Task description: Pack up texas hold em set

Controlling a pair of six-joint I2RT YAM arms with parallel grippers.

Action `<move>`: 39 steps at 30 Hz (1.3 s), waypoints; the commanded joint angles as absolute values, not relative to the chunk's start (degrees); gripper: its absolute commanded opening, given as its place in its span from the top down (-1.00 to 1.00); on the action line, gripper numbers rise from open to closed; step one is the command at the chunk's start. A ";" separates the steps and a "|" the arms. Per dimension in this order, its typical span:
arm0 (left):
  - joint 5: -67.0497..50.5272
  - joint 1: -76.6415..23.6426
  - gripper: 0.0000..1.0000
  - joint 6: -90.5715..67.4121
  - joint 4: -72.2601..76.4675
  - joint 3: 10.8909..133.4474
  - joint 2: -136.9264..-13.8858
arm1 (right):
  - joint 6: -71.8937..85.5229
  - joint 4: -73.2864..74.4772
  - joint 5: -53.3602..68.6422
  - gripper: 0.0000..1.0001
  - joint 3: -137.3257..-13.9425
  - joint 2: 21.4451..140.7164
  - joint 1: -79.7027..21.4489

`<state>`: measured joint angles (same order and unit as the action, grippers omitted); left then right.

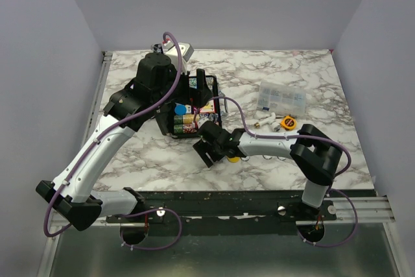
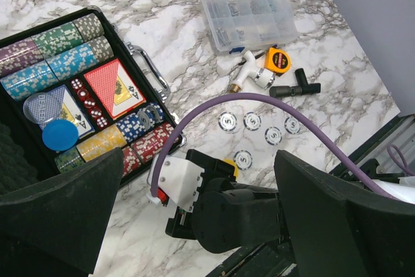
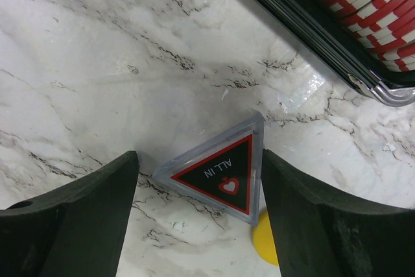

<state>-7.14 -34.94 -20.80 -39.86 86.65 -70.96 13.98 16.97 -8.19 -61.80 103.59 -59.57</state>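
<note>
Right wrist view: red-bordered black triangle flat on marble, between wide-spread jaws of right gripper, nearer its right finger. Open case just beyond. Left gripper wide, empty, farther off.

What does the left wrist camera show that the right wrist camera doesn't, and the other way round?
Left wrist only: red cards, dice, blue disc, five white buttons, clear box, tape measure. Right wrist only: the ALL IN triangle. Both: red chips, the case edge, marble table.
</note>
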 commanded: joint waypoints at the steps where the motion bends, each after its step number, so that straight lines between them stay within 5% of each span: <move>1: -7.75 -34.72 -0.97 -20.48 -38.93 86.47 -71.06 | 14.75 19.03 -7.73 -0.51 -58.74 104.79 -59.59; 7: -7.83 -34.72 -0.97 -20.57 -38.85 86.48 -71.19 | 14.97 19.14 -7.41 -0.39 -58.54 104.94 -59.66; 34: -8.40 -34.69 -0.98 -20.74 -38.85 86.47 -71.63 | 14.89 19.79 -5.11 -0.43 -56.08 102.79 -59.63; 39: -8.45 -34.72 -0.97 -20.74 -38.76 86.32 -71.67 | 14.79 19.13 -5.29 -0.27 -56.25 103.28 -59.59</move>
<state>-7.25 -34.94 -20.82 -39.86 86.65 -71.37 13.93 14.57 -7.92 -58.85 101.65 -59.51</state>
